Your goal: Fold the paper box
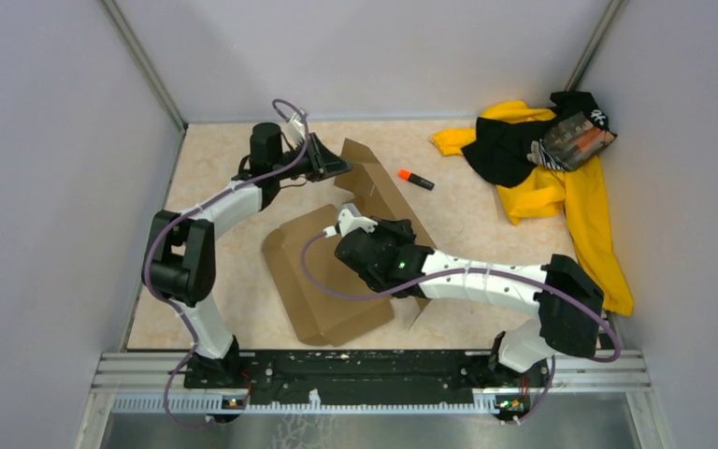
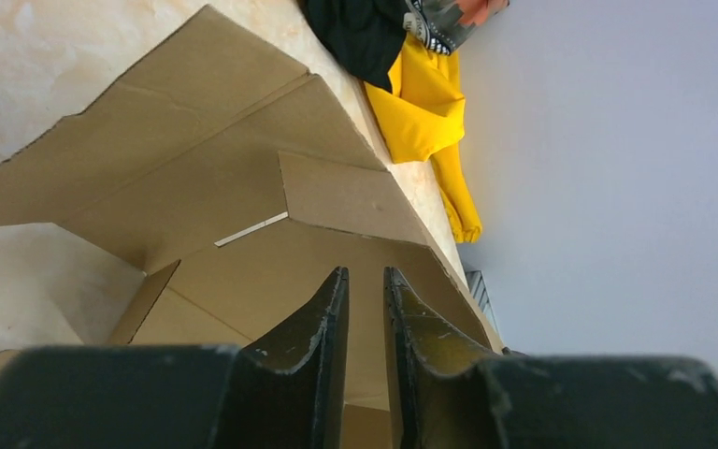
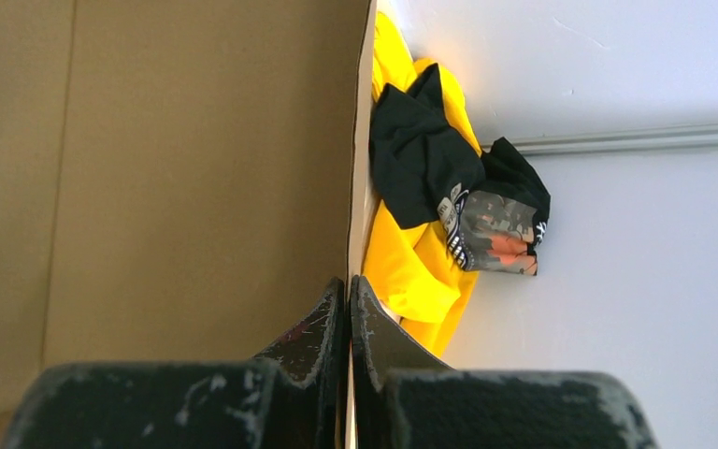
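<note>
The paper box [image 1: 327, 290] is brown corrugated cardboard lying partly folded in the middle of the table, with flaps standing up at its far side [image 1: 366, 173]. My right gripper [image 1: 344, 223] is over the box's far part. In the right wrist view it [image 3: 349, 281] is shut on the thin edge of an upright cardboard panel [image 3: 196, 140]. My left gripper [image 1: 337, 166] is at the far flap. In the left wrist view it [image 2: 365, 273] has its jaws a narrow gap apart with nothing between them, pointing at the box's panels [image 2: 243, 187].
An orange marker [image 1: 415, 179] lies just right of the far flaps. A yellow-and-black clothing pile [image 1: 552, 168] fills the far right corner and also shows in both wrist views [image 2: 421, 103] [image 3: 430, 187]. Grey walls enclose the table on three sides.
</note>
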You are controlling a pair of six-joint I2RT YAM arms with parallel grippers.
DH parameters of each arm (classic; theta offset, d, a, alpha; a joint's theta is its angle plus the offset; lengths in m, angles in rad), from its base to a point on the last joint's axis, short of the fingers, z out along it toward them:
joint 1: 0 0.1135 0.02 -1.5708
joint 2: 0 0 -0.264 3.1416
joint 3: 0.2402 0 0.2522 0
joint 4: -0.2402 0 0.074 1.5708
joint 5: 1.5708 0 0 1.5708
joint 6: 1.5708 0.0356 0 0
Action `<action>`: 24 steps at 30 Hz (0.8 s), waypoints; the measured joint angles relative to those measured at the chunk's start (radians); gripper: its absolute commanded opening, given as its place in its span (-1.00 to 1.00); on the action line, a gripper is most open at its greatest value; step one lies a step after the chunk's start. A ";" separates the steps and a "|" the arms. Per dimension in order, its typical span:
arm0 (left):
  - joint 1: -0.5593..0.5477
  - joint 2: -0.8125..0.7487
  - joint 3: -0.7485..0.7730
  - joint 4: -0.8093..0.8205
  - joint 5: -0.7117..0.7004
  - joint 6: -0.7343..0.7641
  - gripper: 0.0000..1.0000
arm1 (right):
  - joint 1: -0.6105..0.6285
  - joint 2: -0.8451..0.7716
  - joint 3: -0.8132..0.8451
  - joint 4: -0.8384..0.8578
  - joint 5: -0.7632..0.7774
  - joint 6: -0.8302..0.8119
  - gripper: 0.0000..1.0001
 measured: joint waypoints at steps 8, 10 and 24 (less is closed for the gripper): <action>-0.010 0.000 -0.041 -0.011 -0.005 0.025 -0.52 | 0.000 0.025 -0.025 0.009 -0.027 0.018 -1.00; -0.012 0.000 -0.056 -0.012 -0.006 0.032 -0.52 | 0.003 0.040 -0.031 0.011 -0.032 0.021 -1.00; 0.049 -0.102 -0.110 -0.090 -0.045 0.112 -0.40 | 0.039 0.049 -0.052 0.086 0.084 -0.080 -1.00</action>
